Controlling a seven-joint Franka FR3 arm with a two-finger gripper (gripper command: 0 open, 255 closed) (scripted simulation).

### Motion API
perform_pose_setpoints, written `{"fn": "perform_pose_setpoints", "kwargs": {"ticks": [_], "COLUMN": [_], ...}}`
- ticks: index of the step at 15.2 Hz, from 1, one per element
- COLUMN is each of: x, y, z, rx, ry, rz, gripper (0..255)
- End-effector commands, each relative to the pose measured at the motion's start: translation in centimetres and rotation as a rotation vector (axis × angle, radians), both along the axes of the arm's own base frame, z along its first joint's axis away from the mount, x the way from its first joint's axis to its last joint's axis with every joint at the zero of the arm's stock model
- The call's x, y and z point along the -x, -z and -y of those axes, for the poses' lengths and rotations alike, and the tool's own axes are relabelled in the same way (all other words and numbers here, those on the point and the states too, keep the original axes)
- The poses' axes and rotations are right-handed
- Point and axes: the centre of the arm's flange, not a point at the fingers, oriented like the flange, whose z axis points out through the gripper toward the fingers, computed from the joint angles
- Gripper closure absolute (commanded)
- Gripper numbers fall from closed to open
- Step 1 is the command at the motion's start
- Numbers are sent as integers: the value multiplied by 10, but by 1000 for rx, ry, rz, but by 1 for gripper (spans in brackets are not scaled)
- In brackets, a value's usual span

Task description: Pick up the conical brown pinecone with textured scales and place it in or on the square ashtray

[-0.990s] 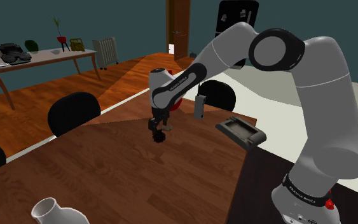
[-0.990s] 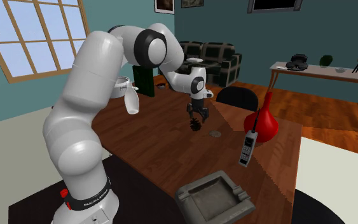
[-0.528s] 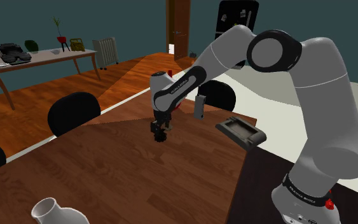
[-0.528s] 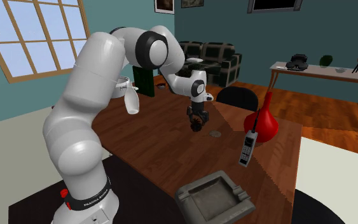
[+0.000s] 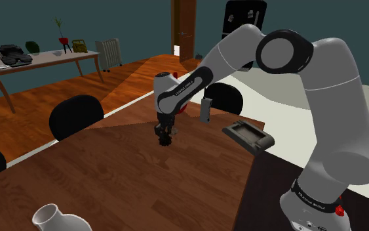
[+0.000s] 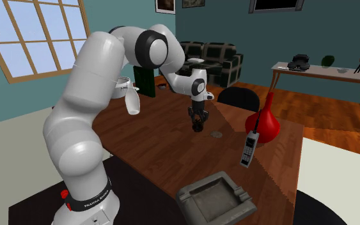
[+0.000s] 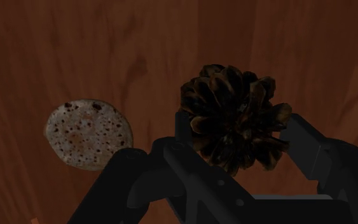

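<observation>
A dark brown pinecone [image 7: 233, 121] with spread scales sits between my black fingers, which press on its two sides. My gripper [image 5: 165, 137] hangs straight down over the middle of the wooden table [image 5: 111, 170], shut on the pinecone [image 6: 199, 127] at or just above the tabletop. The square grey ashtray [image 5: 248, 136] lies near the table's edge toward the stand, well apart from the gripper. In the second exterior view the ashtray [image 6: 215, 198] is at the bottom centre.
A small round speckled disc [image 7: 88, 133] lies on the table beside the pinecone. A grey handset [image 6: 249, 148] stands tilted near a red vase [image 6: 268, 124]. A white vase [image 5: 55, 218] stands at the table's near corner. Black chairs [image 5: 76, 115] ring the table.
The fingers have gone from wide apart to shut on the pinecone. The hand came down a little onto it and has since stayed in place.
</observation>
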Motion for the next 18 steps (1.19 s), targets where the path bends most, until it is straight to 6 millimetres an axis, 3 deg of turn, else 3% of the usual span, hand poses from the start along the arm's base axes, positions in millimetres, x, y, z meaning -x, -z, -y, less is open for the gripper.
{"fn": "perform_pose_setpoints", "kwargs": {"ticks": [1,2,18], "x": [3,1,1], "y": [6,9,-75], "z": [4,7,7], "rx": [5,5,5], "ry": [5,5,5], "rz": [-14,-14,-14], "gripper": [255,255,255]}}
